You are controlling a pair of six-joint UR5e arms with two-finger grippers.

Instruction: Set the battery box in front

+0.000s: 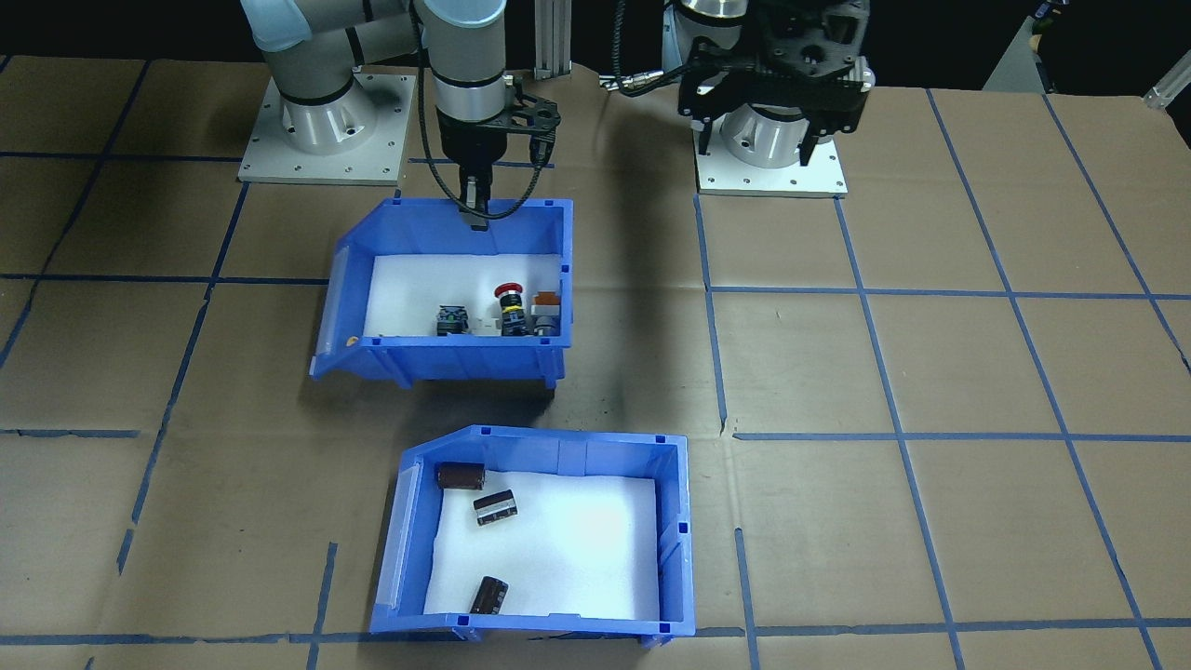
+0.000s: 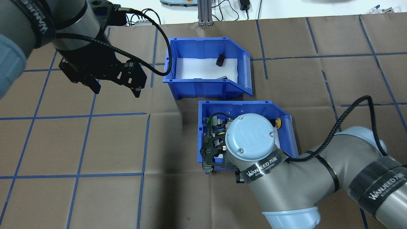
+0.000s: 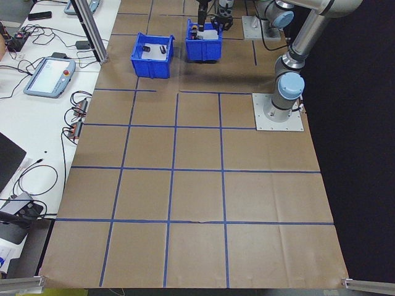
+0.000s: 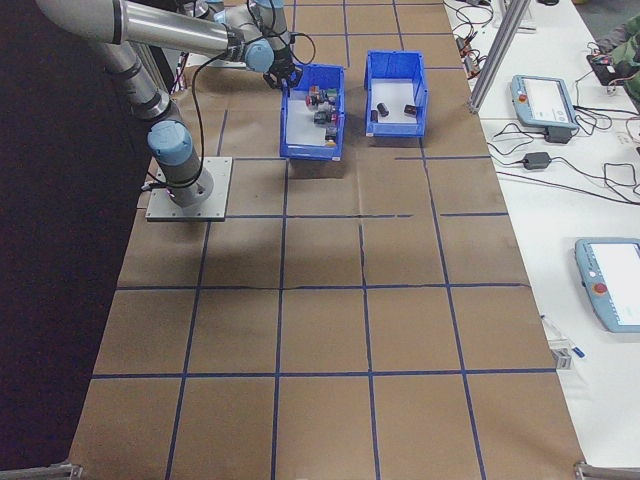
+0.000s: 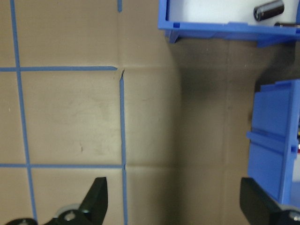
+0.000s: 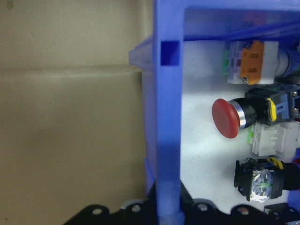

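Currently: right claw clamped on switch bin wall at 12 o'clock — keep it level; battery box at 6 o'clock; left claw wide open, empty.

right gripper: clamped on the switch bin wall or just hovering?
Clamped. The right gripper straddles the switch bin's back wall, and the wrist view shows the wall running between its fingers.

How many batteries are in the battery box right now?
3, all seen in the front-facing view of the battery box: one in the corner by the sloped end, one just beside it, one against the operator-side wall. None looks hidden.
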